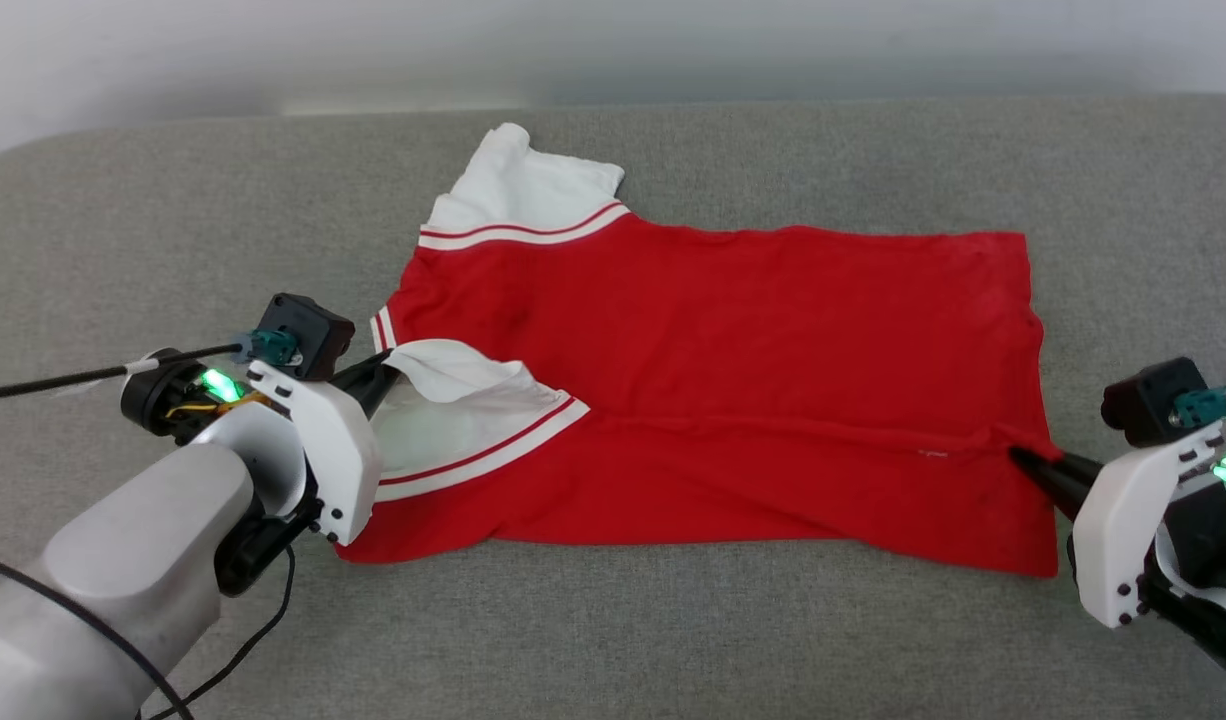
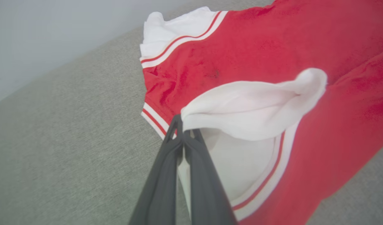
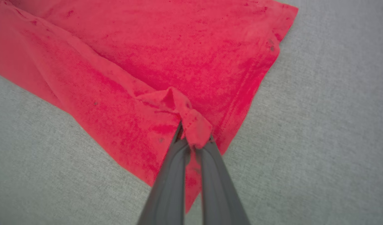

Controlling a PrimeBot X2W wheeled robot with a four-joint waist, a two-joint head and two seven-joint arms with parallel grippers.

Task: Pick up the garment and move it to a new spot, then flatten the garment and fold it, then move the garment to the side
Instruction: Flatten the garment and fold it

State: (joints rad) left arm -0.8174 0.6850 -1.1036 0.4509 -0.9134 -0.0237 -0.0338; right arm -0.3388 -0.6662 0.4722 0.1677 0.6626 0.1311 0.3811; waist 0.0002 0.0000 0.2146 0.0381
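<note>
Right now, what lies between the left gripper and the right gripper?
In the head view the garment, its red body creased along a fold, stretches from the left gripper to the right gripper.

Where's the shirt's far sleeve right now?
In the head view, the far sleeve lies upper left of centre on the grey cushion, beyond the left gripper.

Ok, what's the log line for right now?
step: folding garment | left gripper: shut on white sleeve | right gripper: shut on hem | under: grey surface
</note>
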